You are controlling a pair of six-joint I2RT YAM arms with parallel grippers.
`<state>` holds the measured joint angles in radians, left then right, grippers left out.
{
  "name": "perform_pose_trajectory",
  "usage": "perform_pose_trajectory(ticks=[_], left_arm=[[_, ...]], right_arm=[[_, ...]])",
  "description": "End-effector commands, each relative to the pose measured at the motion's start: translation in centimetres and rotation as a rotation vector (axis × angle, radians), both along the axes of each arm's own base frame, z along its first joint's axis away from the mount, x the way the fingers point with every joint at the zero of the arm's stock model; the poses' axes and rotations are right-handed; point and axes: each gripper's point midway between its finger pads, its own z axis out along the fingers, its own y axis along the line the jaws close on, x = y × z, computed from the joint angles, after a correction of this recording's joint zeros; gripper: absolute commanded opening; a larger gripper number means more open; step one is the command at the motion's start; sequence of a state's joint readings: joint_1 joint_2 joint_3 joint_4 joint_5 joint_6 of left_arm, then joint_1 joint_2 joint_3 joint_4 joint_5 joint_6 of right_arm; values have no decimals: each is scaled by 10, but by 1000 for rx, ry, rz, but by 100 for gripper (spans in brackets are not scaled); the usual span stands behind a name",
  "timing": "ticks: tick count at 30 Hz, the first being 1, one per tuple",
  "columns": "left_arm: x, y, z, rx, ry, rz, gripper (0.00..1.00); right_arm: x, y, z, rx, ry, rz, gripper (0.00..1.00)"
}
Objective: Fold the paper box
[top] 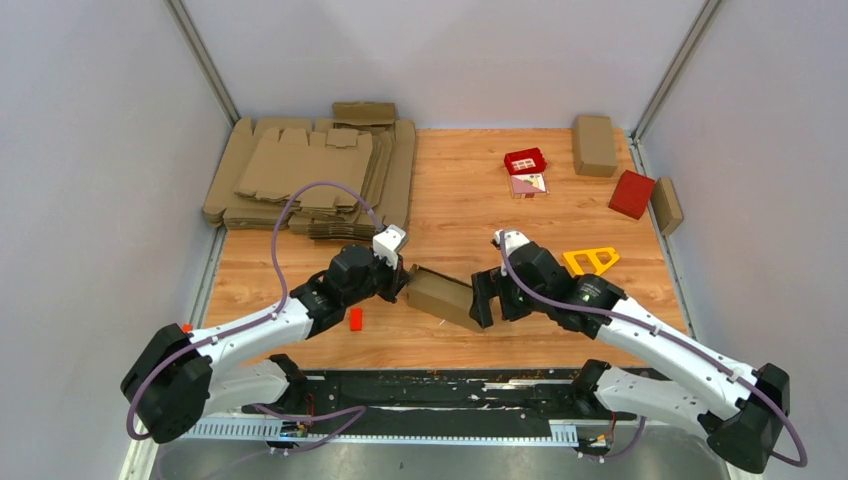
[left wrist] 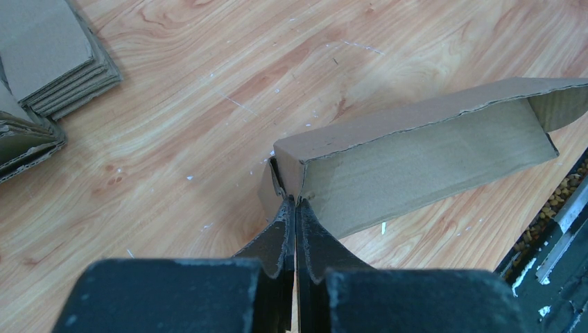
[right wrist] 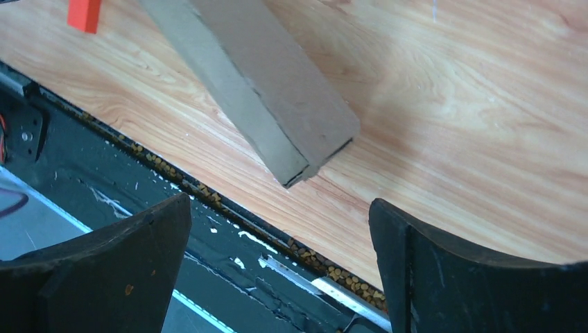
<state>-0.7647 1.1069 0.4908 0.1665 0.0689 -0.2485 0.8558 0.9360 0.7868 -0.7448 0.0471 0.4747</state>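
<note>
Paper box [top: 441,297], brown carton: one end pinched in left gripper [left wrist: 296,208]; right gripper [right wrist: 281,229] spread wide beside other end.

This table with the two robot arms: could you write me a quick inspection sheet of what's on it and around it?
Surface: wooden table, scuffed with pale specks.
Job's things: paper box, a part-folded brown carton between the arms, one end flap still open.
Clutter: stack of flat cardboard sheets far left; red boxes and folded brown cartons far right; yellow triangular frame; small red block.
End effectors: left end effector shut on a corner of the paper box; right end effector open, holding nothing.
Cables: purple cable looping over the left arm; another along the right arm.
Surroundings: plain grey walls.
</note>
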Motion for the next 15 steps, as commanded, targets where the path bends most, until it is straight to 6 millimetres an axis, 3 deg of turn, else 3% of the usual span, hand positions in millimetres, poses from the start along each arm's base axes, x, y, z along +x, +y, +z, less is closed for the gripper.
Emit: perform_pose_trajectory(ticks=[1, 8, 15], left_arm=[[-10, 3, -11, 26, 33, -13, 0], [-10, 3, -11, 28, 31, -20, 0], [-13, 2, -11, 22, 39, -31, 0]], right_arm=[[12, 20, 32, 6, -138, 191, 100], [37, 37, 16, -227, -271, 297, 100], [31, 48, -11, -392, -313, 372, 100]])
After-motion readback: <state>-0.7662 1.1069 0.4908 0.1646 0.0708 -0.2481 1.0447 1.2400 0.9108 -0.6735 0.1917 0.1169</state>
